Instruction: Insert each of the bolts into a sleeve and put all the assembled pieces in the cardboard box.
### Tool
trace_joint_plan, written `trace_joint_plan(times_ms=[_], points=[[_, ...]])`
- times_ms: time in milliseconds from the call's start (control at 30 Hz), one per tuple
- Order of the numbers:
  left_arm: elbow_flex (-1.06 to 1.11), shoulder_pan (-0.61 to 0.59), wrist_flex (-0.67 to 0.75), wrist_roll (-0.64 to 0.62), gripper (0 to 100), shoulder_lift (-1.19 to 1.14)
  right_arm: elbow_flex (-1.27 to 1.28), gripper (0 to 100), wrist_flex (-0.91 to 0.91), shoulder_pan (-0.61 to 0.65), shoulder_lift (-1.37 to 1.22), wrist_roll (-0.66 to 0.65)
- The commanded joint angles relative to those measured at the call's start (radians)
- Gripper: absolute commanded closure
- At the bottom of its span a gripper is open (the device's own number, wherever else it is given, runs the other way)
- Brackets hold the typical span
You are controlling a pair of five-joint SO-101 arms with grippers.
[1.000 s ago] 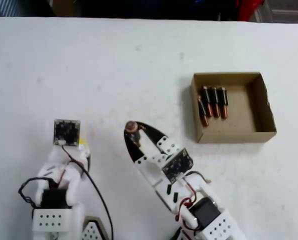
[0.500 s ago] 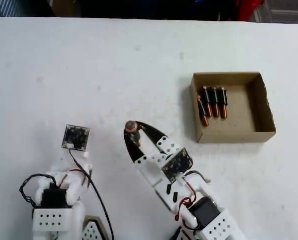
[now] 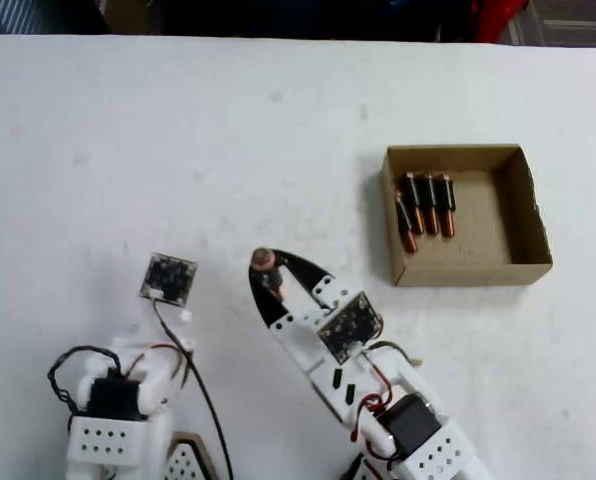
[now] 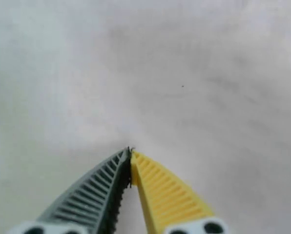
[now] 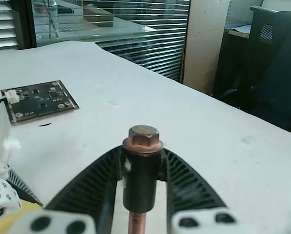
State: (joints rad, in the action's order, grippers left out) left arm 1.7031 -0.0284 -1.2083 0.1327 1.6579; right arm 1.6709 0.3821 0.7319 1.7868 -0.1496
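Observation:
My right gripper (image 3: 268, 277) stands near the middle front of the table, shut on an assembled piece (image 5: 142, 170): a copper bolt with a hex head inside a black sleeve, held upright between the black fingers (image 5: 184, 183). The same piece (image 3: 265, 266) shows at the fingertips from above. My left gripper (image 4: 130, 158) is shut with nothing in it, its grey and yellow fingertips touching over bare table; its arm (image 3: 128, 385) sits at the front left. The cardboard box (image 3: 513, 255) lies to the right and holds several assembled pieces (image 3: 425, 208) side by side.
The left arm's wrist camera board (image 3: 168, 278) hangs just left of my right gripper, with its black cable (image 3: 193, 375) trailing toward the front. The white table (image 3: 228, 130) stretches wide behind both arms. Its far edge meets a dark background.
The left arm has pulled back toward the front and swung its wrist board rightward, closer to the right gripper. The right arm holds almost still with its piece.

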Motion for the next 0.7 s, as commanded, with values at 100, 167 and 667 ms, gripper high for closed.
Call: trace_joint_plan(times_ms=[100,167,667], points=[[-0.037,0.036,-0.009,0.003,98,-0.005,-0.160,98.2,0.232,-0.148,0.013,0.002],[-0.037,0.036,-0.009,0.003,98,-0.005,-0.199,98.2,0.288,-0.208,0.013,0.002],[-0.035,0.036,-0.009,0.008,98,-0.005,-0.489,98.3,0.479,-0.421,0.008,0.000]])
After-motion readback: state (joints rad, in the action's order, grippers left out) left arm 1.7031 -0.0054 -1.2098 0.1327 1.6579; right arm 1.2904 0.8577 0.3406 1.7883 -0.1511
